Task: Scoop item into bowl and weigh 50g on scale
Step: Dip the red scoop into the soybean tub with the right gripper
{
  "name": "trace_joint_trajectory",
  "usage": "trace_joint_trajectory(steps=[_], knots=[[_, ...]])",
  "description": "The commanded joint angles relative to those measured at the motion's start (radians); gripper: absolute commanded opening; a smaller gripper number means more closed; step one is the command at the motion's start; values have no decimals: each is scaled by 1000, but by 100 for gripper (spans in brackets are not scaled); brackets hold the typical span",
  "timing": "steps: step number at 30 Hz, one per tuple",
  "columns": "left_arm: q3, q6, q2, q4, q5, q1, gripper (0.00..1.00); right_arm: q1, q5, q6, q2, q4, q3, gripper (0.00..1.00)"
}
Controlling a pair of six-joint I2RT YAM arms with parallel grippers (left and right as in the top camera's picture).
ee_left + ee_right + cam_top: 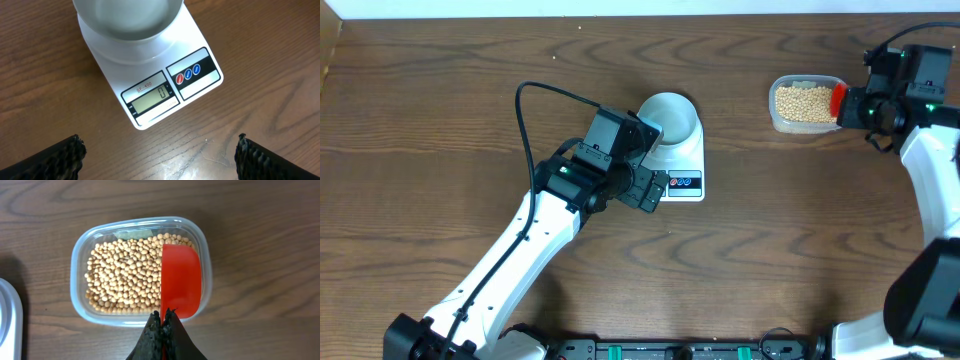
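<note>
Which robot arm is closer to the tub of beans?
Right. The right fingers pinch the red scoop at the tub. The left fingers hang open by the scale, far to the tub's left.

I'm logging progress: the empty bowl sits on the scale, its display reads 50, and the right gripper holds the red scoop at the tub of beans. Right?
Not quite: the display reads 0, not 50, as the left wrist view shows. The rest stands: the empty bowl sits on the scale, and the right gripper holds the red scoop at the tub of beans.
</note>
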Motion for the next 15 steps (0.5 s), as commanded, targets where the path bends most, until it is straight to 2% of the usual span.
trace_joint_trajectory(steps=[1,10,15], knots=[[1,6,-9,0,9,5,98,-19,-113,26,51,20,23,1],[1,7,-9,0,9,5,98,-26,-265,64,171,39,23,1],[1,7,-9,0,9,5,98,-29,-345,131,211,56,23,1]])
